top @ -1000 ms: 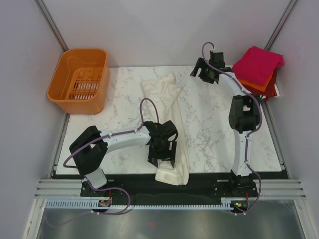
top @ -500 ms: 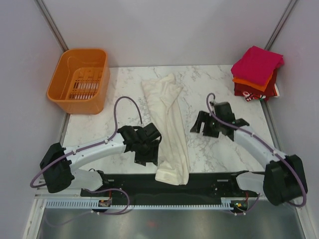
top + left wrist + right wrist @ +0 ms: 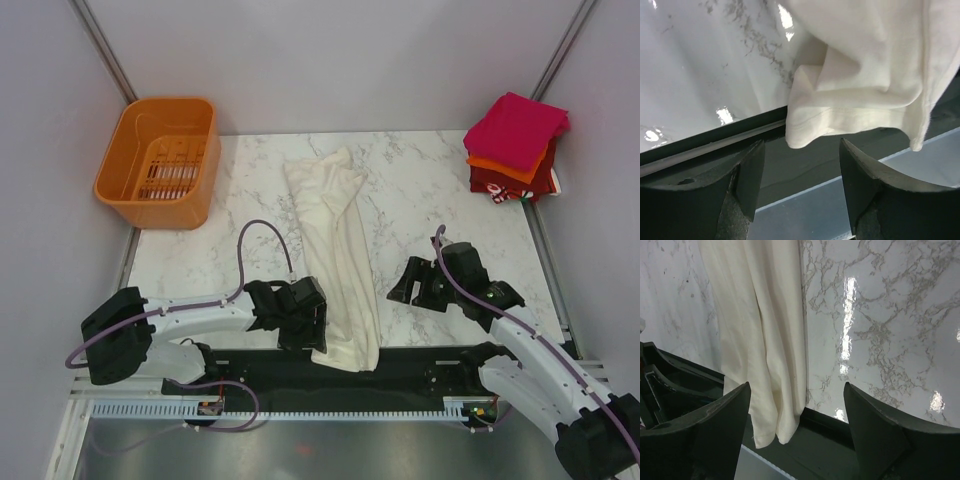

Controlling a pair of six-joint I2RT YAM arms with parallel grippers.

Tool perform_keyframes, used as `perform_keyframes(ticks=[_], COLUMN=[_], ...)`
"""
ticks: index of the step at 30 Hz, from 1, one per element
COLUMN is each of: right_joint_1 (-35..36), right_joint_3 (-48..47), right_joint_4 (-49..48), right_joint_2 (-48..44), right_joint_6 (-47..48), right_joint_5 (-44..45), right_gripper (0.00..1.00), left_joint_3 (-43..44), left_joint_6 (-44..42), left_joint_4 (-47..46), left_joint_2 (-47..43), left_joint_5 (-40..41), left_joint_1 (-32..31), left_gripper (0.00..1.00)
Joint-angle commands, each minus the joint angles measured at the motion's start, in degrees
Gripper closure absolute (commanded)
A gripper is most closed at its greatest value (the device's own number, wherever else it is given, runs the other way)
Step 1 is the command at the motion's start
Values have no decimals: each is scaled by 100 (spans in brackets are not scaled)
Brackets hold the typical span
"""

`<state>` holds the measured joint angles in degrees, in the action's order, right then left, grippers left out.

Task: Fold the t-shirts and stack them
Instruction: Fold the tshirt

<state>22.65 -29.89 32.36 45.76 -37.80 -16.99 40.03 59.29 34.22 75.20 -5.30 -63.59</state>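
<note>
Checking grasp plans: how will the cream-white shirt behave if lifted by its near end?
Probably floppy: the cream-white shirt lies in soft folds, its near end drooping over the table edge. Likely light; thin cloth. Lifted by one corner, it would probably sag and unfold.

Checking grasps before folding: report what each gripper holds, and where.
Nothing is held. The left gripper is open at the near hem of the cream-white t-shirt; the right gripper is open, apart from it.
</note>
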Motion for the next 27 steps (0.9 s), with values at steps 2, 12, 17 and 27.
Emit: perform_keyframes(ticks=[2, 12, 17, 27], right_joint_1=[11, 11, 11, 397], right_joint_3=[27, 36, -69, 826], right_joint_4=[262, 341, 429, -168], right_joint_2=[-207, -199, -278, -979], right_joint_6=[36, 141, 115, -1104], right_joint_5=[91, 38, 38, -691], right_gripper=[17, 17, 17, 22], left_joint_3=[-126, -154, 320, 515], left_joint_6=[443, 514, 645, 1542], left_joint_4=[-758, -1198, -595, 516], left_joint_2=[-58, 671, 295, -1288], left_joint_5=[328, 108, 221, 143], left_joint_1=[-66, -223, -241, -241], left_gripper=[33, 59, 98, 98])
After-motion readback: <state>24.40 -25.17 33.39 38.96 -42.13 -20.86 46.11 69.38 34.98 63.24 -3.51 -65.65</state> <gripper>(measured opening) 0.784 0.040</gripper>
